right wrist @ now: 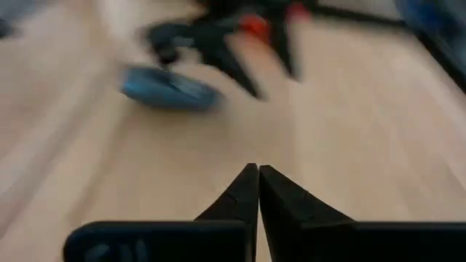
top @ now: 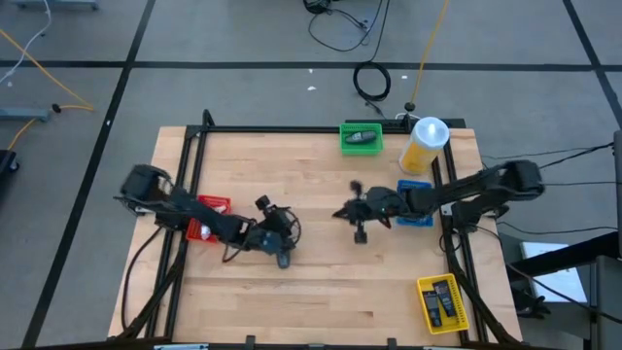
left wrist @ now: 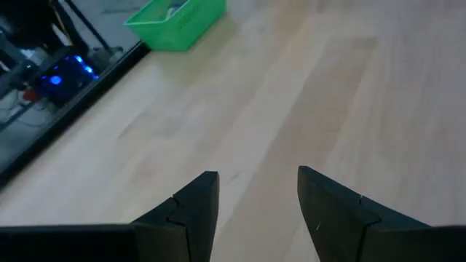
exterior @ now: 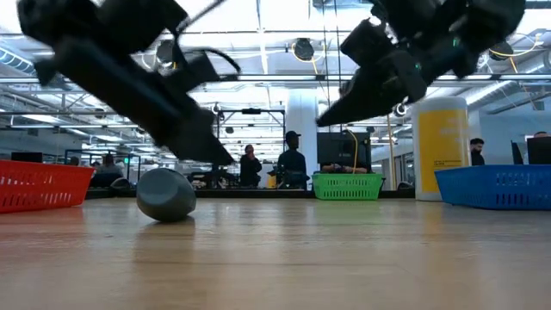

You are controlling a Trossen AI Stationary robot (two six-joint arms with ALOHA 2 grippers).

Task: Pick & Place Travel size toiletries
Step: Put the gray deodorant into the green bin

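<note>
A dark grey-blue rounded toiletry packet (top: 284,259) (exterior: 166,195) lies on the wooden table, just on the near side of my left gripper (top: 290,231) (left wrist: 255,178). That gripper hovers open with only bare wood between its fingers. My right gripper (top: 340,212) (right wrist: 258,169) is shut and holds nothing. It hangs above the table's middle and points toward the packet (right wrist: 171,91), which lies well ahead of it. More dark toiletries lie in the yellow basket (top: 442,301) and in the green basket (top: 361,138).
A red basket (top: 207,219) sits under the left arm, and a blue basket (top: 415,204) under the right arm. The tall yellow bottle (top: 425,146) stands at the far right. Bare wood stretches between the grippers and the near edge. People stand in the room beyond.
</note>
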